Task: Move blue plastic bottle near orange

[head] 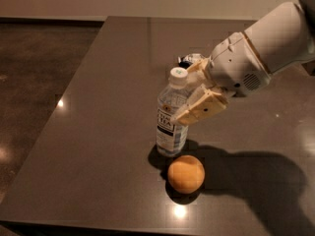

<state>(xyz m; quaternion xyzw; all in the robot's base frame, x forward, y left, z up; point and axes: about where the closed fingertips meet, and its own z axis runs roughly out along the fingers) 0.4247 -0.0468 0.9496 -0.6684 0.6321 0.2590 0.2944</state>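
The blue plastic bottle [170,124], clear with a white cap and a printed label, stands upright on the dark table [98,112]. The orange [186,174] lies just in front of it and slightly to the right, a small gap from the bottle's base. My gripper [181,92] reaches in from the right at the bottle's upper half. One tan finger [201,107] lies across the bottle's near right side and the other [195,66] shows behind the cap. The gripper is open at the bottle.
The table's left edge [54,127] and front edge [123,224] drop to a polished brown floor [34,73]. My white arm [266,53] and its shadow cover the right side of the table. A small dark object [185,61] shows behind the gripper.
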